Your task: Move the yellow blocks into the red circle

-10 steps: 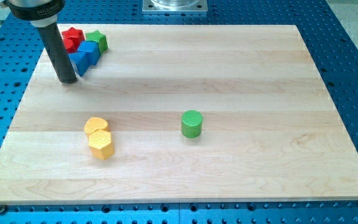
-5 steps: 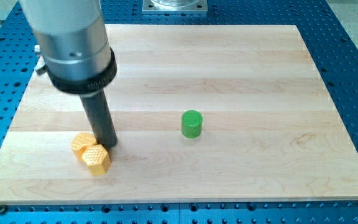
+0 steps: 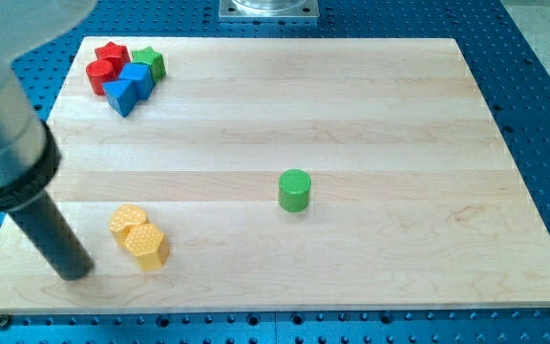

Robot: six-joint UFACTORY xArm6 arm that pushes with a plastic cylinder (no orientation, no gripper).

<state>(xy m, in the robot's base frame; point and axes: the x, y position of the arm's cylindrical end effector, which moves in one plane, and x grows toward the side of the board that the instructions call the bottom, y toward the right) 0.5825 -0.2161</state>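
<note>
Two yellow blocks lie touching at the lower left of the wooden board (image 3: 351, 105): a yellow rounded block (image 3: 126, 220) and, just below and right of it, a yellow hexagon block (image 3: 147, 246). My tip (image 3: 74, 273) rests on the board to the left of and slightly below the yellow hexagon, a short gap apart from it. The red circle shows at the board's upper left.
At the board's upper left a cluster holds a red star (image 3: 112, 53), the red circle, a green star (image 3: 148, 61), a blue cube (image 3: 137, 76) and a blue triangle (image 3: 118, 95). A green cylinder (image 3: 294, 189) stands near the middle.
My tip came from the upper-left cluster to the right side of the yellow blocks, nudged them left and down, and now sits to their lower left.
</note>
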